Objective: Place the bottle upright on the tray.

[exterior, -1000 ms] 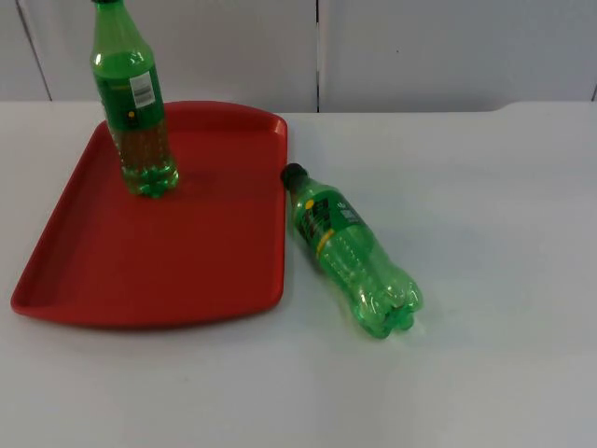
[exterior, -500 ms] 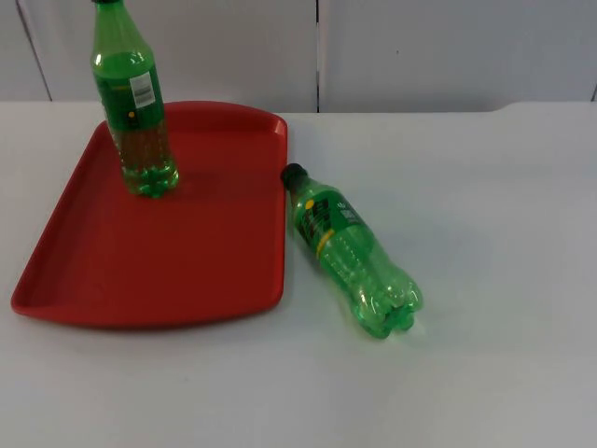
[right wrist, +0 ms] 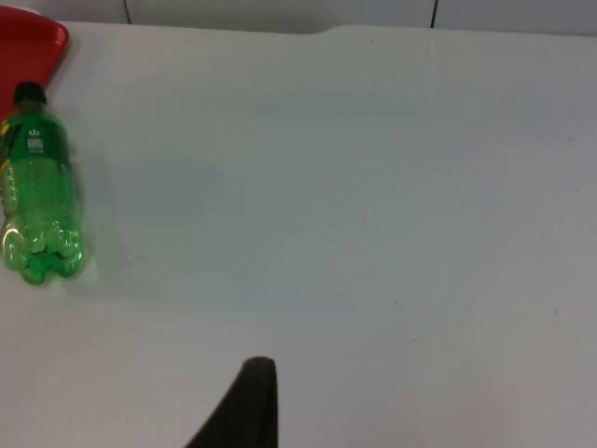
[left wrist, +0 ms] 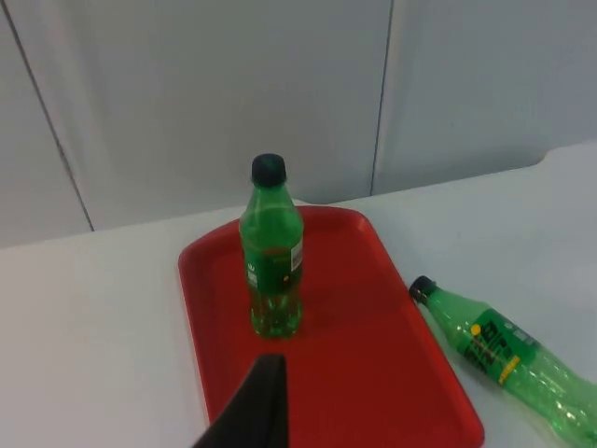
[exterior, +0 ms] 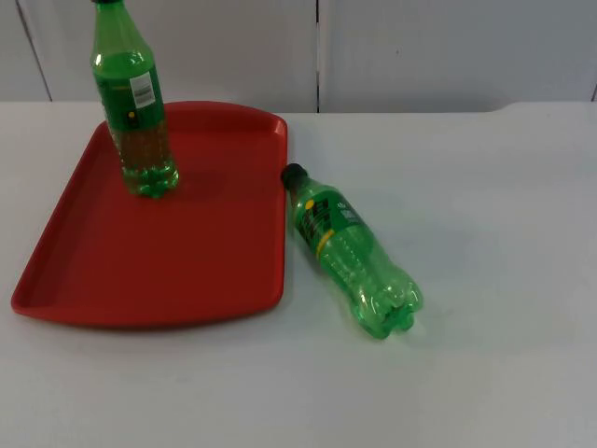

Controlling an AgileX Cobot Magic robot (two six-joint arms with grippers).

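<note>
Top view: a red tray (exterior: pixel 168 271) is sitting on the white worktop (exterior: pixel 466 373), and a green bottle (exterior: pixel 134 103) with a dark cap is standing upright on the tray's far part, near its far rim. A second green bottle (exterior: pixel 350 252) is lying on its side on the worktop just beside the tray's right edge, black cap pointing toward the tray and close to the rim, base pointing away and toward the near side; whether the cap is touching the rim, cannot tell. A grey partition wall (exterior: pixel 420 51) is closing off the worktop behind. Left wrist view: one black fingertip of the left end effector (left wrist: pixel 256 411) is hanging above the near part of the tray (left wrist: pixel 373 373), looking at the upright bottle (left wrist: pixel 272 252), with the lying bottle (left wrist: pixel 508 359) off to the side on the worktop; apart or together, cannot tell. Right wrist view: one black fingertip of the right end effector (right wrist: pixel 247 406) is hovering over bare worktop, well apart from the lying bottle (right wrist: pixel 37 201), whose cap is pointing to a corner of the tray (right wrist: pixel 28 47); finger state, cannot tell either.
</note>
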